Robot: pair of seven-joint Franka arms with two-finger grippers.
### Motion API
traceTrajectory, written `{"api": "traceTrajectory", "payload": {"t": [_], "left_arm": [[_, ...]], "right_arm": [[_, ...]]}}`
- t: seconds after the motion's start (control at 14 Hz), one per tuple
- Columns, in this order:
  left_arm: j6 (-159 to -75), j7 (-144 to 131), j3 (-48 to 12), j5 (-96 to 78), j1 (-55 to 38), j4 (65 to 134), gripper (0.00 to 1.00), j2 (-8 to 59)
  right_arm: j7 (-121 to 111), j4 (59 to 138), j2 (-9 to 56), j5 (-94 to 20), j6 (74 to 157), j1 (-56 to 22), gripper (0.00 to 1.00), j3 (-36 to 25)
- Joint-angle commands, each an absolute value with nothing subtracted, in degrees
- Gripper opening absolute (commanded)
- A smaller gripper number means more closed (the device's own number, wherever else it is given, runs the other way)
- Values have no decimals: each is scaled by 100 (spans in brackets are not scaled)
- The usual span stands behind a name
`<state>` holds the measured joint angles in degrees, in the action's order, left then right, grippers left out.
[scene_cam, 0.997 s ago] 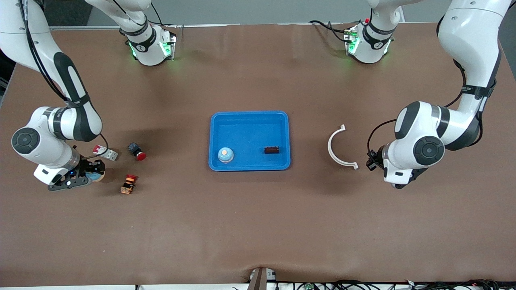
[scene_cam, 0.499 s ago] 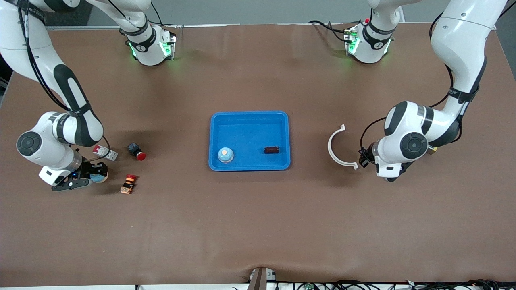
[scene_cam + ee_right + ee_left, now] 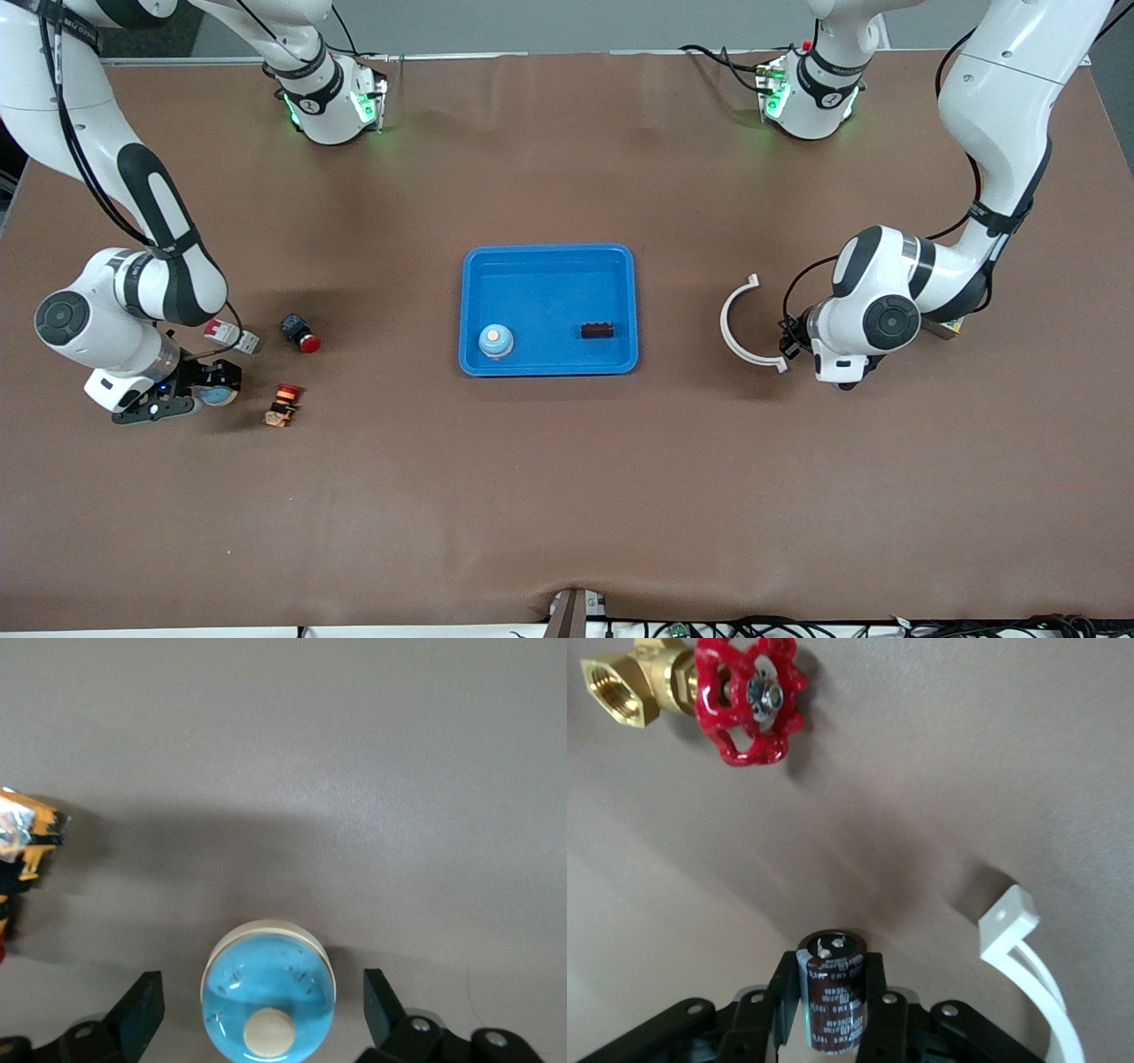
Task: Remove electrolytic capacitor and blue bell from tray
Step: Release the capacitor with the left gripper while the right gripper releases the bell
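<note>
Between the left gripper's (image 3: 828, 1014) jaws sits the capacitor (image 3: 831, 990), clamped tight, over the desk (image 3: 567, 496) by a white curved bracket (image 3: 742, 323); right gripper's (image 3: 264, 1010) jaws stand wide around the blue bell (image 3: 268, 990)

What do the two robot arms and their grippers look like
Both arms are glossy white with black joint bands and round dark grey joint caps, and black cables run along them. Their bases glow green. The left gripper and right gripper have black fingers on black bodies with silver screws.
</note>
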<state>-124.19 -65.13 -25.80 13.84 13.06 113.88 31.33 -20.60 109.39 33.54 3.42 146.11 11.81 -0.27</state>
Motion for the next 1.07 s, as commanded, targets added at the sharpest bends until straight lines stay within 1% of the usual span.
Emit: {"api": "traceTrajectory", "payload": {"t": [0.0,0.07,0.14,0.21,0.28,0.36,0.43,0.57,0.78,0.93,1.0], "left_arm": [[-12612,-6600,-2610,1642,1380,11645,0,3023],[-12630,-6592,-2610,1696,1406,11680,0,3023],[-12630,-6592,-2610,1705,1406,11707,0,3015],[-12630,-6592,-2610,1714,1432,11698,16,3032],[-12630,-6592,-2610,1757,1450,11681,50,3050],[-12630,-6592,-2610,1793,1441,11672,99,3059],[-12630,-6592,-2610,1802,1441,11654,100,3032],[-12586,-6609,-2619,1802,1441,11558,100,2936],[-12455,-6688,-2654,1767,1415,11260,100,2822],[-12454,-6986,-2741,1758,1319,10997,100,2813],[-12428,-7144,-2829,1749,1284,10891,100,2813]], "right_arm": [[-1692,10356,3279,2,13331,1204,100,44],[-1139,10223,3157,-322,12802,1178,100,44],[-655,10178,3007,-656,12449,1117,100,53],[-154,10169,2867,-859,12219,907,100,44],[451,10178,2752,-914,12078,731,100,35],[988,10195,2638,-923,11972,599,100,53],[1437,10221,2550,-1019,11892,441,100,53],[2098,10353,2269,-1666,11813,203,100,105],[2197,10380,2083,-1758,11716,-236,100,97],[2581,10607,1908,-1819,11864,-359,100,114],[2906,10809,1785,-1845,12135,-552,100,123]]}}
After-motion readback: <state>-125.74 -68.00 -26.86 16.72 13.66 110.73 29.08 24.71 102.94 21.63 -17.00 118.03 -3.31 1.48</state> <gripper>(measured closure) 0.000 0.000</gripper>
